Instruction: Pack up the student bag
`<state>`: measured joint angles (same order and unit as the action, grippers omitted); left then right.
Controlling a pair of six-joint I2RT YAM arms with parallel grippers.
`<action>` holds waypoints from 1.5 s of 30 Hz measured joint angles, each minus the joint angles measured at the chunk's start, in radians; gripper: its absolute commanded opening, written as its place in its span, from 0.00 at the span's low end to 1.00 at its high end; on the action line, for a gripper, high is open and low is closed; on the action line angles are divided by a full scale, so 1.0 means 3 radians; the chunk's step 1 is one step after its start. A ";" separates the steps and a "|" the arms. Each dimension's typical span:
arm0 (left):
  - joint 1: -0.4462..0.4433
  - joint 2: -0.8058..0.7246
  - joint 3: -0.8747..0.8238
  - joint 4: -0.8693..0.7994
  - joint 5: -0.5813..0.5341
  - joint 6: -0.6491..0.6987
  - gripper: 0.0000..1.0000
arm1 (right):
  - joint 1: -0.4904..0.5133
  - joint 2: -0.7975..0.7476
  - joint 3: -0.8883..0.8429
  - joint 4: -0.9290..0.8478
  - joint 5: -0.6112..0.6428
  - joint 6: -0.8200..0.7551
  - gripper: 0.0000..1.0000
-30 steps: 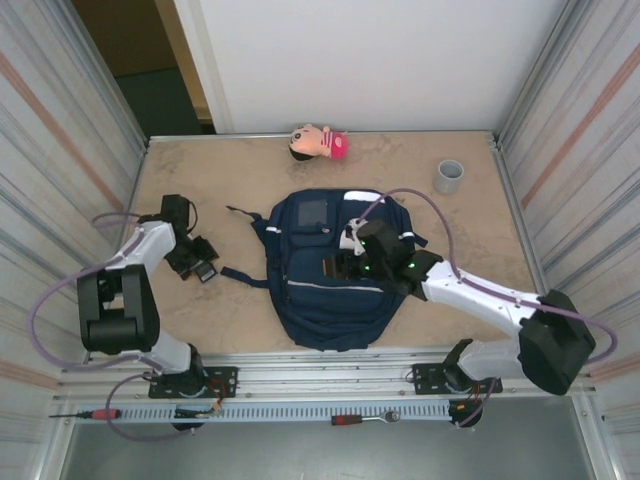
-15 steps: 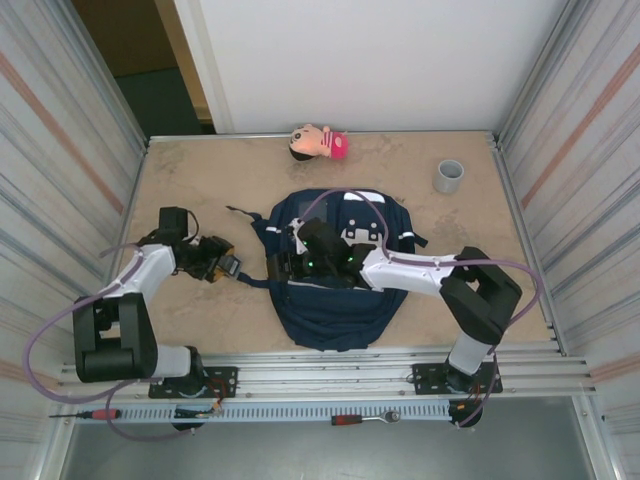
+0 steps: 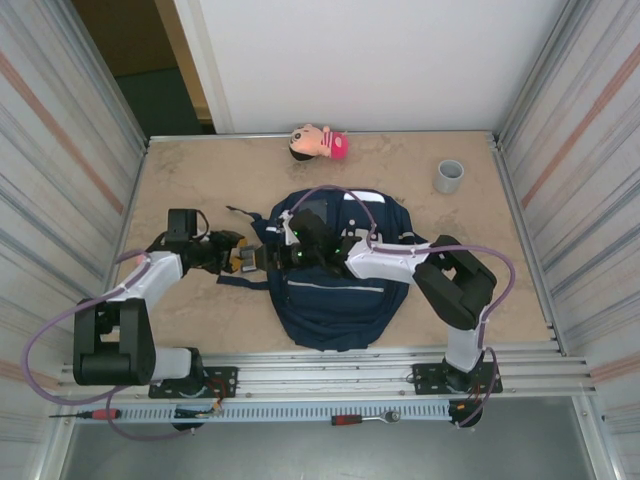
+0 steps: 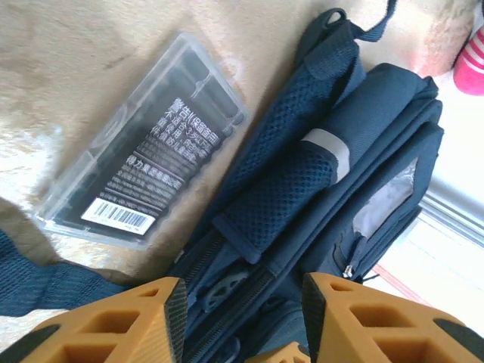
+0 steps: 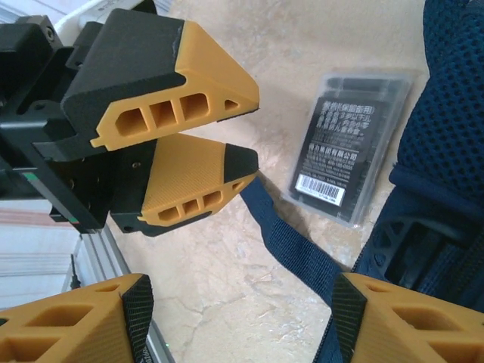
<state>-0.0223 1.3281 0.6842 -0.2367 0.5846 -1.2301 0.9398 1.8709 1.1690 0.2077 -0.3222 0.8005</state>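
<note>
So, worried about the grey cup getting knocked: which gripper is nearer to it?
Right. The right gripper hangs at the student bag's left edge, the left gripper just beyond; the grey cup stands far off to their right.

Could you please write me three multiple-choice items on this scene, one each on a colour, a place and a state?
1. The cup is:
A. red
B. grey
C. yellow

2. The clear plastic case lies:
A. inside the cup
B. on top of the student bag
C. on the table beside the student bag

3. The right gripper is:
A. open, gripping nothing
B. shut on the clear plastic case
C. shut on the cup

Answers:
1 B, since the top view shows it grey.
2 C, since the left wrist view shows it flat on the table next to the bag's side.
3 A, since its fingers stand wide apart in the right wrist view.
</note>
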 measured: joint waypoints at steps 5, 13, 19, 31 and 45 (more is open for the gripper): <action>0.0003 -0.0004 0.0092 -0.0245 -0.0083 0.0159 0.55 | -0.0061 0.0014 0.0023 -0.0022 0.0036 0.0000 0.64; -0.0216 0.0295 0.0923 -0.1164 -0.0768 0.1144 0.67 | -0.0139 0.0011 0.0024 -0.0086 0.0050 -0.0070 0.64; -0.0537 0.0793 0.1277 -0.1651 -0.1301 0.1832 0.71 | -0.0201 -0.0104 -0.0080 -0.0120 0.0111 -0.0112 0.64; -0.0830 0.1499 0.1704 -0.1995 -0.1841 0.2422 0.86 | -0.0303 -0.0318 -0.0258 -0.0238 0.0203 -0.0203 0.65; -0.0855 0.1841 0.1783 -0.1986 -0.1944 0.2578 0.73 | -0.0326 -0.0336 -0.0272 -0.0275 0.0201 -0.0253 0.65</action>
<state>-0.2787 1.8805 1.2190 -0.8326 0.0013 -0.4568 0.8421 1.7702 1.0874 0.1253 -0.2619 0.7246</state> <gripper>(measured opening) 0.745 0.644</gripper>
